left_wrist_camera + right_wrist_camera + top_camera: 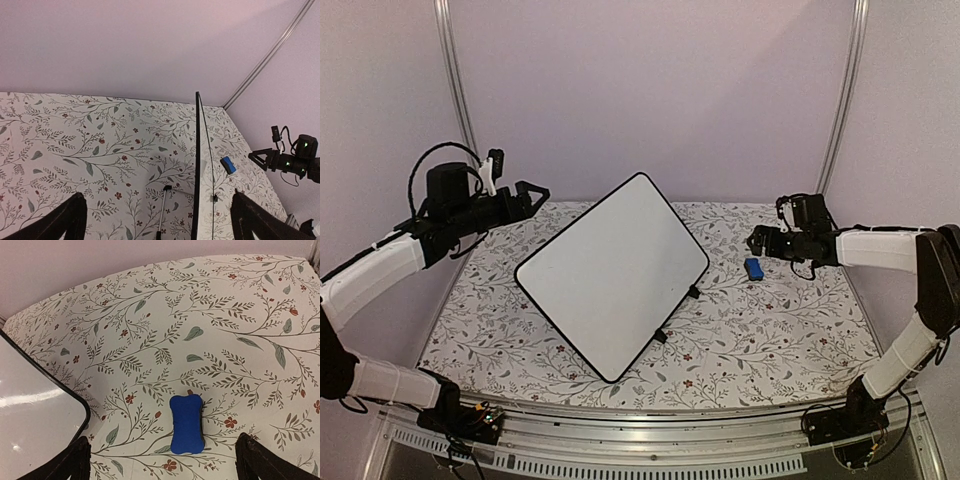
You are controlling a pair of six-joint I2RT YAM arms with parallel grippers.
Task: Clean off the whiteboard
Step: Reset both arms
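Note:
The whiteboard (612,275) stands propped at a slant in the middle of the flowered table, and its white face shows no writing. In the left wrist view it appears edge-on as a thin black line (197,150); its rounded corner fills the lower left of the right wrist view (35,415). A small blue eraser block (754,268) (186,424) (228,164) lies flat on the cloth to the board's right. My right gripper (757,241) (162,460) hovers open just above the eraser. My left gripper (535,192) (160,220) hangs open and empty, high up to the board's left.
A thin metal prop rod (162,207) leans behind the board. Two black clip feet (692,292) sit on the board's right edge. Pale walls with metal corner posts (455,80) close in the table on three sides.

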